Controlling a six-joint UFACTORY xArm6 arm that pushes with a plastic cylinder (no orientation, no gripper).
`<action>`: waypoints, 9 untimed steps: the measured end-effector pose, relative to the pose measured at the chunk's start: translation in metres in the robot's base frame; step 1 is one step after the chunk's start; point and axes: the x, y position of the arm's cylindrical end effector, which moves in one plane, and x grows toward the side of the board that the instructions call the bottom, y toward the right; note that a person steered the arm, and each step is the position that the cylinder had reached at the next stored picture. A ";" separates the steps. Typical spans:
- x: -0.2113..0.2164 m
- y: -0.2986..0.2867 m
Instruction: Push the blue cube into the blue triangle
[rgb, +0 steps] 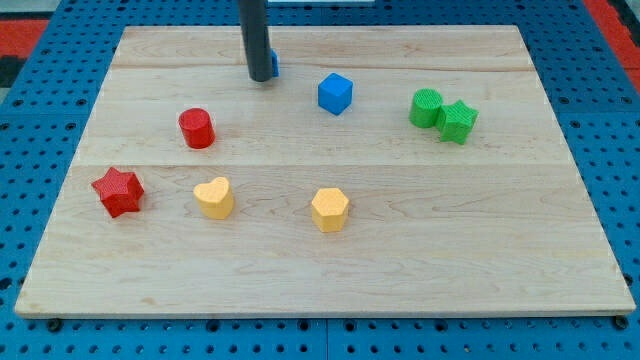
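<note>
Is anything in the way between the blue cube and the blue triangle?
No block sits between them. The blue cube has bare board on its left up to the blue triangle, which is mostly hidden behind my tip. My tip stands at the triangle, not behind the cube.

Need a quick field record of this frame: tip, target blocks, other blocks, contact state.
tip: my tip near the view's top, left of centre
blue triangle: mostly hidden behind the rod, shape not clear
blue cube: to the view's right of the tip, apart from it
contact: cube and triangle not touching
others: red cylinder, red star, yellow heart, yellow hexagon, green cylinder touching green star
</note>
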 end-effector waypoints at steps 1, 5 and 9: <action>0.033 0.005; 0.043 0.095; -0.032 0.070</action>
